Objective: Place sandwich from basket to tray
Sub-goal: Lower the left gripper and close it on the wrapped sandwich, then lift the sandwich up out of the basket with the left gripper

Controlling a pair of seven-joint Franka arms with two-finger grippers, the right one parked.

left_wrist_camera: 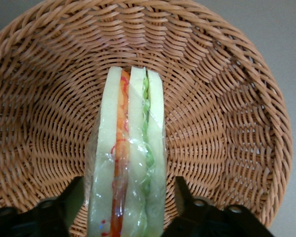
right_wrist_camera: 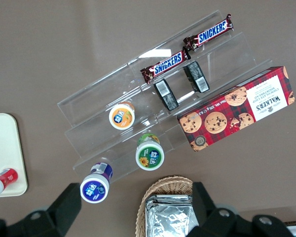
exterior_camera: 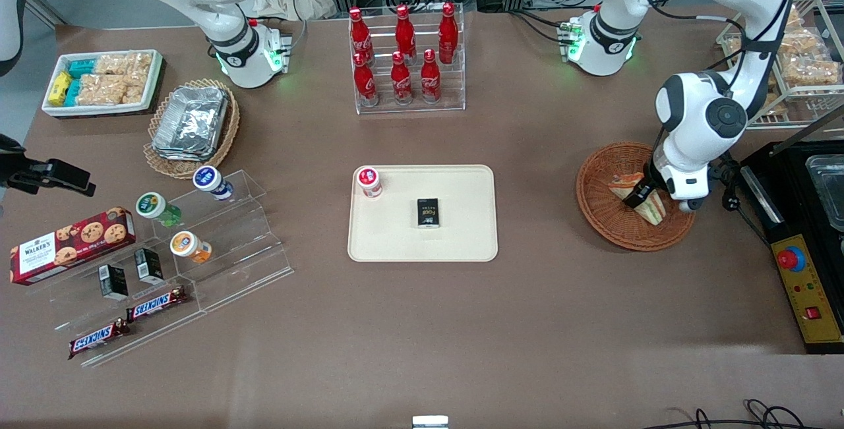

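1. Reddish-brown round woven wicker basket sits on the brown counter toward the working arm's end, well apart from the flat cream-beige rectangular plastic tray.
2. Film-wrapped triangular sandwich of pale bread stands on edge in the basket, its cut edge with orange, red and green filling facing the wrist camera and its long axis running straight away from the hand.
3. Hand: lowered into the basket, black fingers spread on either side of the sandwich, flanking the bread.
4. Legible markings: "SNICKERS" bars, "WALKER'S" biscuit box.
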